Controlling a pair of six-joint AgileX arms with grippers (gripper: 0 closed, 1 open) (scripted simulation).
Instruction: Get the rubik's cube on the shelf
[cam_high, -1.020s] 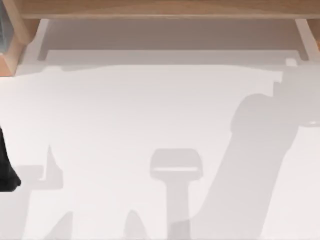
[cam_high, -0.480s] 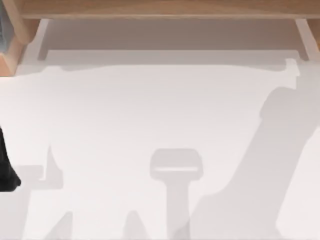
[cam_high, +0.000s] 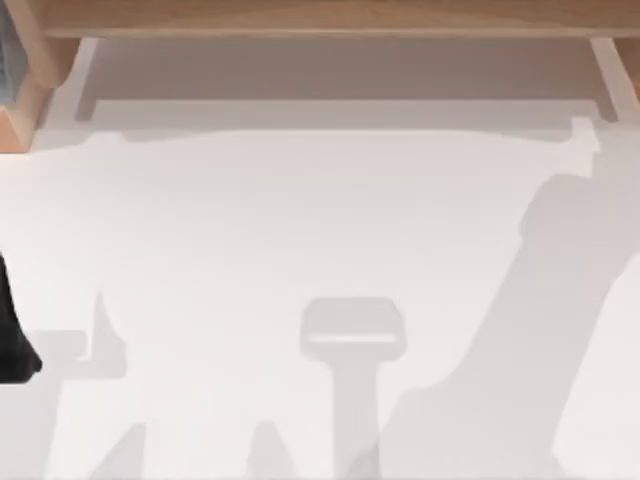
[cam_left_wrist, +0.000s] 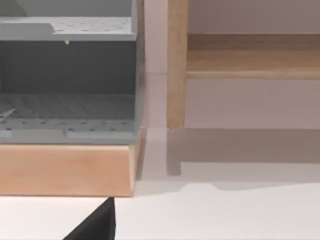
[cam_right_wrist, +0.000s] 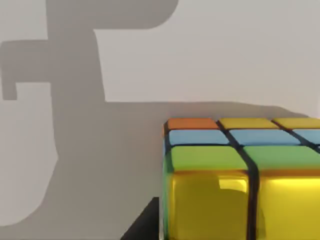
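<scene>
Close under my right wrist camera sat the rubik's cube (cam_right_wrist: 240, 180) on the white table (cam_high: 300, 220).
Whether that gripper held it, I could not tell; the shelf (cam_high: 330, 18) ran along the far edge, my left arm (cam_high: 12, 340) parked at the left.

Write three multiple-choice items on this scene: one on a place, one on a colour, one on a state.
1. Where does the shelf run in the top view?
A. along the top edge
B. along the bottom edge
C. across the middle

2. What colour is the cube's corner sticker next to the blue one?
A. orange
B. purple
C. black

3. What lies on the shelf board seen by the left wrist camera?
A. nothing
B. the cube
C. a bottle

Answers: 1 A, the wooden board spans the top edge. 2 A, an orange square sits at that corner. 3 A, that stretch of board is bare.
</scene>
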